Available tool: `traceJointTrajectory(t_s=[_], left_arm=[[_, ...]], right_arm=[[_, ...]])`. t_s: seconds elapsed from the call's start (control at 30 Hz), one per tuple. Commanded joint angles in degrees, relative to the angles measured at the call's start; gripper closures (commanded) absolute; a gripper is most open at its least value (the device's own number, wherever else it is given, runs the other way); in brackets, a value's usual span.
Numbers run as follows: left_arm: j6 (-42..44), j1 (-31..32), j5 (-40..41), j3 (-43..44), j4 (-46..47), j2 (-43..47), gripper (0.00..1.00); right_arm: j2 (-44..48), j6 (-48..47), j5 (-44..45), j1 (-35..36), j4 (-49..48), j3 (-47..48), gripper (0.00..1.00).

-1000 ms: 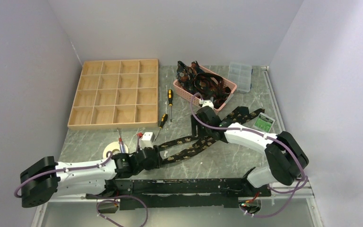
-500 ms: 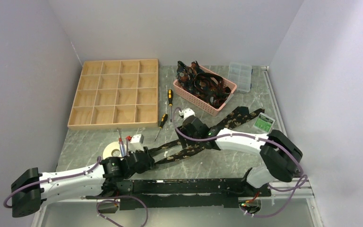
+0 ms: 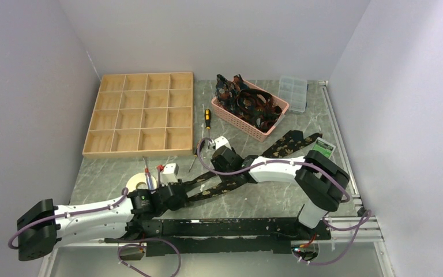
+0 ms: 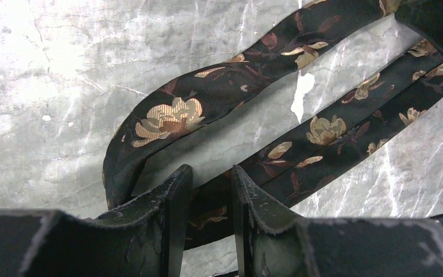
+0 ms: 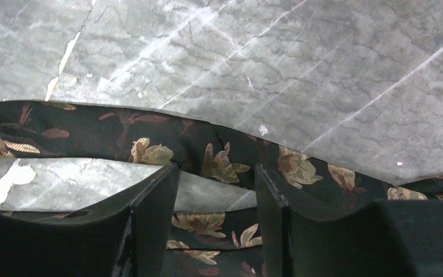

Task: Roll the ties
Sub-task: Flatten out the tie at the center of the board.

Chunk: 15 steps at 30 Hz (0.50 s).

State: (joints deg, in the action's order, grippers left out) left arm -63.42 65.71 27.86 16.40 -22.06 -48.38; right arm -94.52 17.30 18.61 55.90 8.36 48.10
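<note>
Left end effector (image 4: pixel 209 174) narrow astride floral tie (image 4: pixel 323 131), grip unclear, right end effector (image 5: pixel 216 171) open above; marbled table (image 3: pixel 277 197), lilac walls (image 3: pixel 34 75)

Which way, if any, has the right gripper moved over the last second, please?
Yes. The right gripper has shifted left, away from the pink basket and toward the yellow-handled screwdriver.

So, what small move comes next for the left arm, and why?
Probably close the left fingers on the strand of tie between them. The tie lies doubled on the table, its bend beside those fingers, and a gap shows between them, so a pinch seems needed before rolling.
</note>
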Motion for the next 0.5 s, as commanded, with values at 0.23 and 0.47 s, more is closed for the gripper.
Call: traceJointTrajectory(t_s=[0.23,0.47], left_arm=[[9.3,-0.1,3.8,-4.5,15.5,0.0,0.8],[32.2,0.0,12.8,-8.2,44.6,-5.0,0.89]], right_arm=[[-2.1,0.9,8.1,0.1,-0.3,-0.8,1.0],[9.2,2.4,12.5,0.2,-1.7,-4.5,1.0]])
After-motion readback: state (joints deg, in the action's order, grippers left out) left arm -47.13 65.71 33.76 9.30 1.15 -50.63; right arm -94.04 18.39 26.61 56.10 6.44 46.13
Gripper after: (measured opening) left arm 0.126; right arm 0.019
